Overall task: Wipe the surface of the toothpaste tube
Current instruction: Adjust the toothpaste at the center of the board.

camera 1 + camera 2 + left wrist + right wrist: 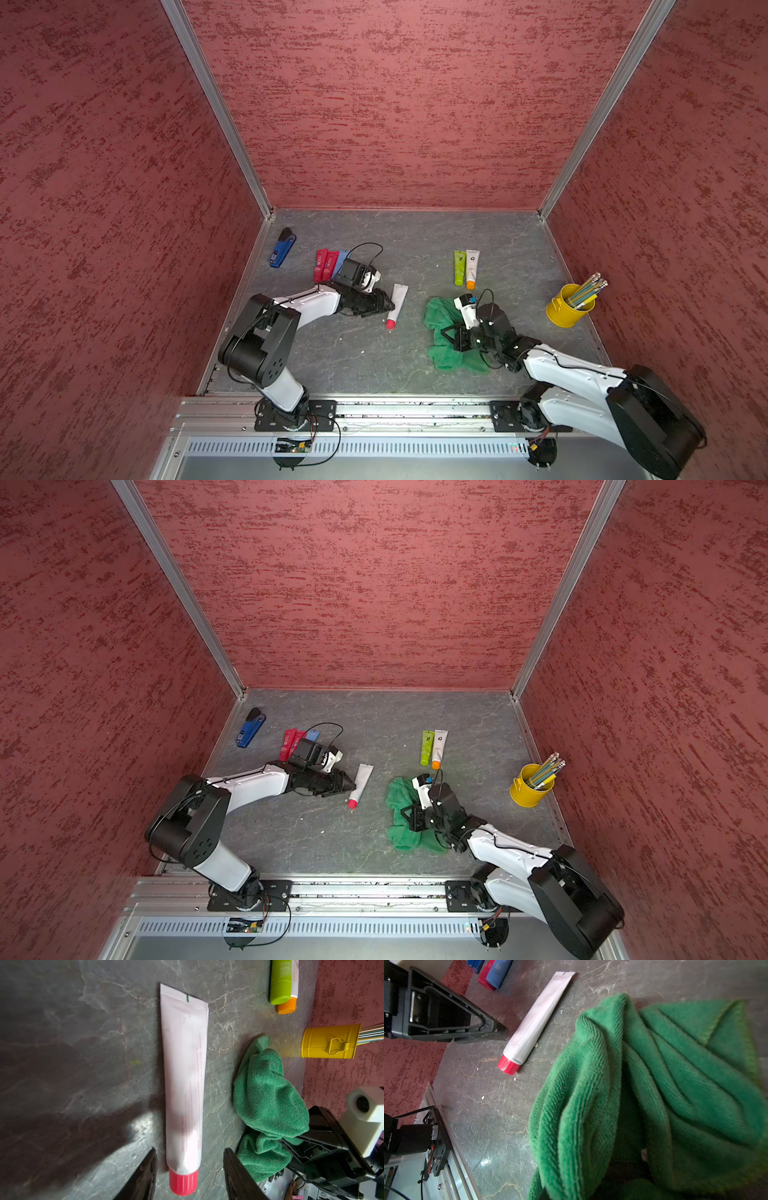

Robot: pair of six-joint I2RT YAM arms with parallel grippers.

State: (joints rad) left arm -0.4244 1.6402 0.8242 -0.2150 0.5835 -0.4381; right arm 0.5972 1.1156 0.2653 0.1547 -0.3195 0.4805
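The toothpaste tube (398, 305) is white with a red cap and lies flat on the grey table, seen in both top views (361, 785). My left gripper (390, 308) is open at the tube's cap end. In the left wrist view its fingers (148, 1172) stand on either side of the tube (184, 1084) with a gap on both sides. My right gripper (451, 332) is shut on a bunched green cloth (440, 320) to the right of the tube. In the right wrist view the cloth (643, 1095) hides the jaws, and the tube (537, 1020) lies apart from it.
A yellow bucket of pencils (567, 311) stands at the right. A green tube (459, 268) and an orange-capped tube (472, 268) lie behind the cloth. Red and blue tubes (326, 264) and a blue stapler (283, 249) lie at the back left. Red walls enclose the table.
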